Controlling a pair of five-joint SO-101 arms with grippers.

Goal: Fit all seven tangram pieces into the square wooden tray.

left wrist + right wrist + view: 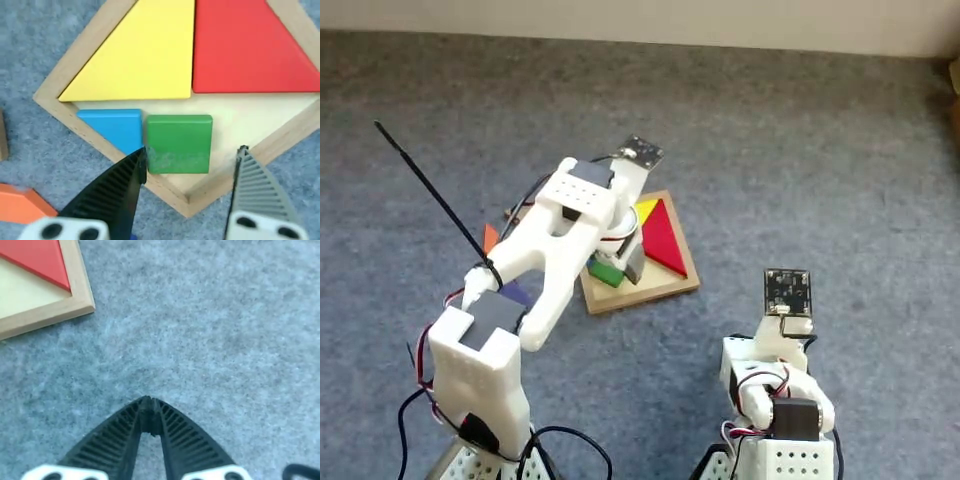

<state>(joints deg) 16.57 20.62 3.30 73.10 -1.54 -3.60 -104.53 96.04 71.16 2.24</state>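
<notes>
The square wooden tray (60, 107) holds a yellow triangle (140, 55), a red triangle (245, 45), a small blue triangle (117, 127) and a green square (180, 142). My left gripper (192, 155) hangs open just over the tray's near corner. Its black finger (125, 180) touches the green square's side next to the blue triangle, and the grey finger (252, 180) stands apart on the other side. In the high view the left arm covers part of the tray (655, 288). My right gripper (150, 407) is shut over bare carpet, beside the tray's corner (75, 305).
An orange piece (20, 205) and a brown piece (2, 137) lie on the carpet beside the tray. The orange piece (490, 238) sits left of the left arm, and a dark blue piece (517, 293) shows in the gap between the arm's struts. A black cable tie (430, 190) sticks out from that arm.
</notes>
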